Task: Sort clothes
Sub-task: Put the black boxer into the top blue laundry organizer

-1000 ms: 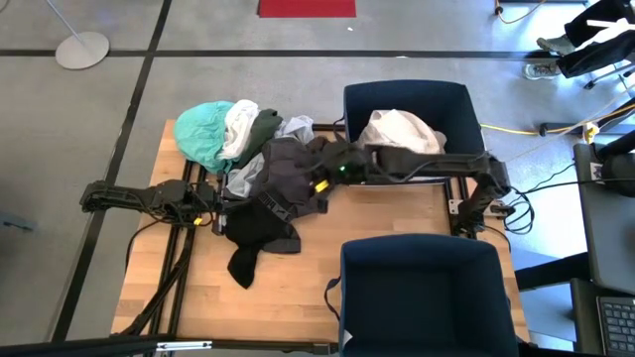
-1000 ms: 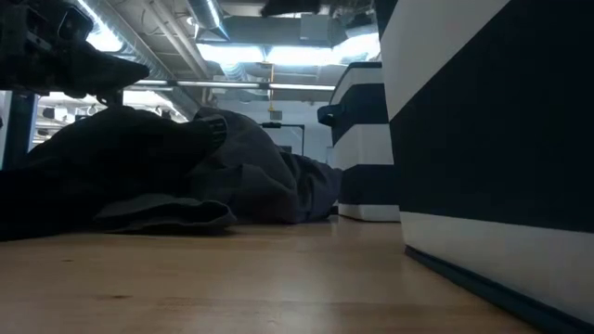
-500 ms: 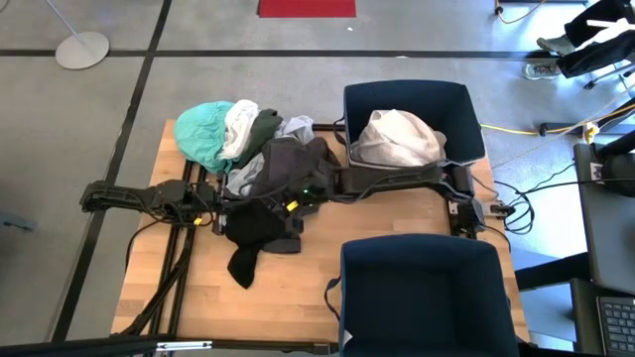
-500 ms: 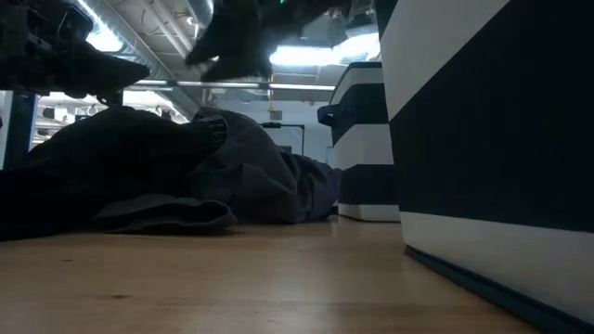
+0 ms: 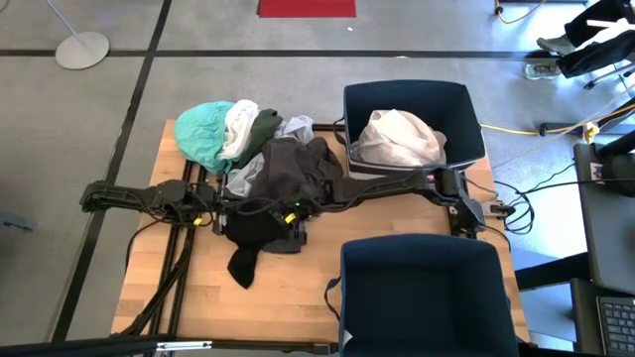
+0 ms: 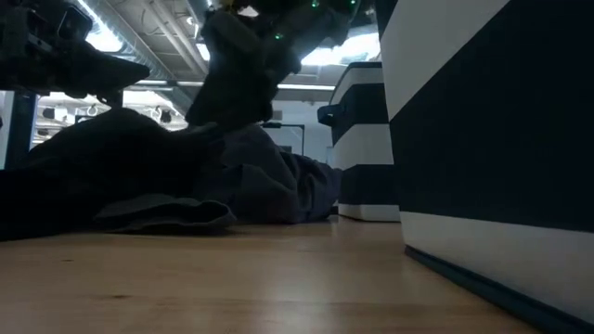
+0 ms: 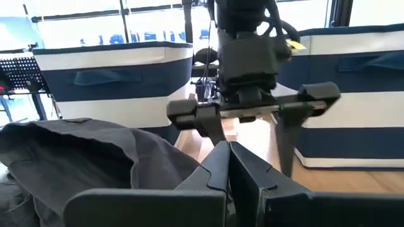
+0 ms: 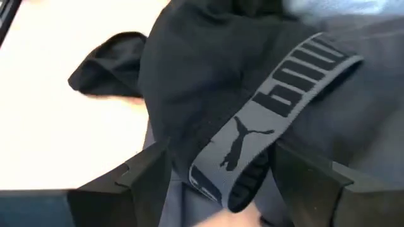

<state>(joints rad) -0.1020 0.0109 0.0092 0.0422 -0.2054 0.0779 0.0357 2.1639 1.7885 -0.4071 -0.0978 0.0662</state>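
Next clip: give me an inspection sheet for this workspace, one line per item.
Surface: wooden table, partly bare.
Job's things: clothes pile at the far left; black garment in front of it; white garment in the far bin; near bin.
Clutter: nothing seen.
Grippers: left gripper shut, at the black garment's edge; right gripper open over its waistband.
Cables: yellow cable on the floor.
Surroundings: red mat, round stand base.

Two navy bins sit at the wooden surface's (image 5: 198, 297) right: one far (image 5: 466, 119), one near (image 5: 427, 297). A red mat (image 5: 307, 8) lies on the floor beyond.
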